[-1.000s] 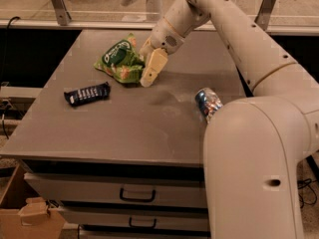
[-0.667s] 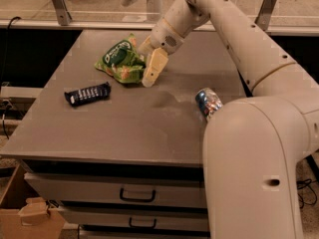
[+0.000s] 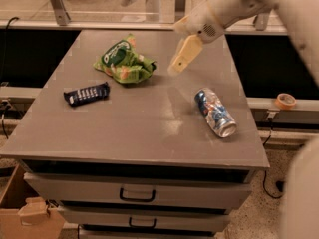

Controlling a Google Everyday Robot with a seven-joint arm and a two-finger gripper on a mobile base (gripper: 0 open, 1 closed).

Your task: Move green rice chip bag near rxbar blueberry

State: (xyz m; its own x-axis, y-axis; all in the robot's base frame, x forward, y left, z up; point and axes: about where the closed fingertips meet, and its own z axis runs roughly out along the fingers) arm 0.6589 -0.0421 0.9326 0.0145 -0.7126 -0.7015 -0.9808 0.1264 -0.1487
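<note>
The green rice chip bag (image 3: 123, 63) lies crinkled on the grey table top (image 3: 149, 128), at the back left. The rxbar blueberry (image 3: 87, 93), a dark navy bar with white lettering, lies flat to the front left of the bag, a short gap away. My gripper (image 3: 175, 68) hangs from the white arm (image 3: 224, 9) above the table, to the right of the bag and apart from it. It holds nothing.
A crushed blue-silver can (image 3: 215, 112) lies on its side at the right of the table. Drawers (image 3: 137, 194) are below the front edge. A cardboard box (image 3: 30, 218) stands on the floor at the left. A tape roll (image 3: 285, 101) sits on a ledge at the right.
My gripper was against the right side of the bag. It has moved right and off the bag. The bag stays on the table beside the bar.
</note>
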